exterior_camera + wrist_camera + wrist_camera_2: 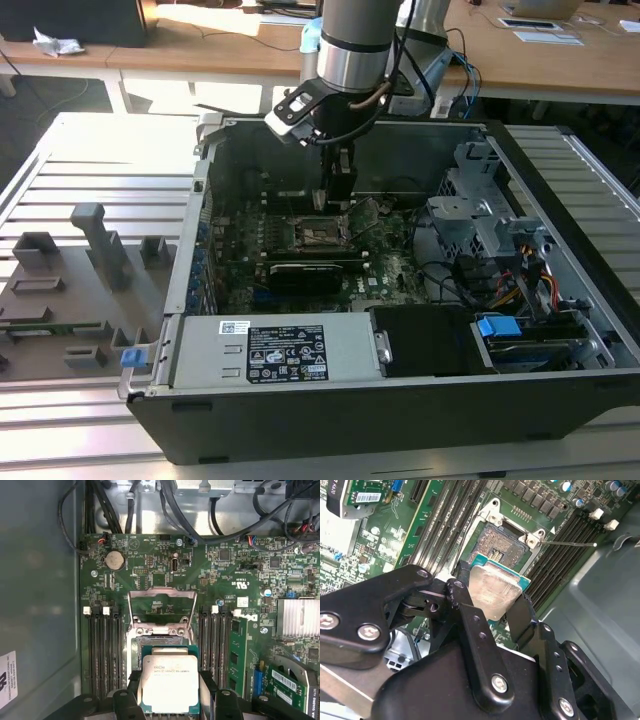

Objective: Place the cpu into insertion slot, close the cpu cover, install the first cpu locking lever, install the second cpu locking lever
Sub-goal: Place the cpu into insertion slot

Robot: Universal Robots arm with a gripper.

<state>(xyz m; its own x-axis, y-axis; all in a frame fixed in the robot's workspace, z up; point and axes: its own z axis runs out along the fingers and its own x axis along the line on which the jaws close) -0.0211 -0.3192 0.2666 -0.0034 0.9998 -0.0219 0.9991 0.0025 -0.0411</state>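
Black metal PC case [400, 420] lying on its side with the panel off, and the robot arm [355, 45] reaching down into it from above. Most of the floor of the case is green motherboard [395, 265], with a grey power supply [200, 350] along the near edge in the exterior view.

The pincer [492, 597] is narrowed onto the chip [495, 592]. One black finger [465, 605] sits on each side edge, silver lid facing the wrist cameras. So the chip is in the grip, hanging just above and a bit to one side of the socket [160, 642], not seated in it.

Progress-wise I'd call it step one, not finished. The socket is bare and its contact field shows in the second wrist view. The cover [161, 594] is flipped up and standing open beside the socket, so closing it is left to do. A thin wire lever [570, 543] sticks out sideways from the socket corner, looks unlatched to me. I can't make out the other lever for sure. So basically all four steps remain.

Writing: a big black sticker [285, 355] with logos and a small white code label on the power supply, a white label on the case wall [7, 679], and a few lines of tiny print on the chip's lid. Not spelling any of it out.
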